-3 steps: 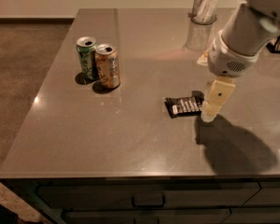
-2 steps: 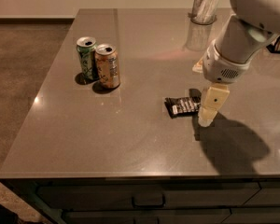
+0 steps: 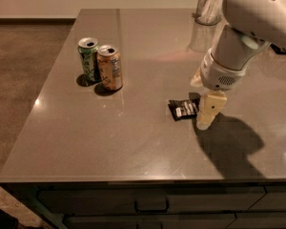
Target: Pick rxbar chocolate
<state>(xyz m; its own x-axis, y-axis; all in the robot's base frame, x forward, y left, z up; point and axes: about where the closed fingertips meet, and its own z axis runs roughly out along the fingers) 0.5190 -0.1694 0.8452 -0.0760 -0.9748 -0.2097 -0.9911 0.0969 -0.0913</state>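
The rxbar chocolate (image 3: 183, 109) is a small flat black bar with white lettering, lying on the grey table (image 3: 133, 137) right of centre. My gripper (image 3: 206, 116) hangs from the white arm (image 3: 248, 27) and points down at the bar's right end, covering part of it. Two cream fingers show, the near one's tip at the tabletop.
A green can (image 3: 89, 59) and an orange can (image 3: 109, 67) stand together at the left. A metal cup (image 3: 209, 5) stands at the far edge. Drawers (image 3: 150, 206) run under the table's front edge. The floor (image 3: 19, 70) lies to the left.
The arm and gripper have moved a little to the left and lower, closer over the bar's right end. The bar and cans have not moved.
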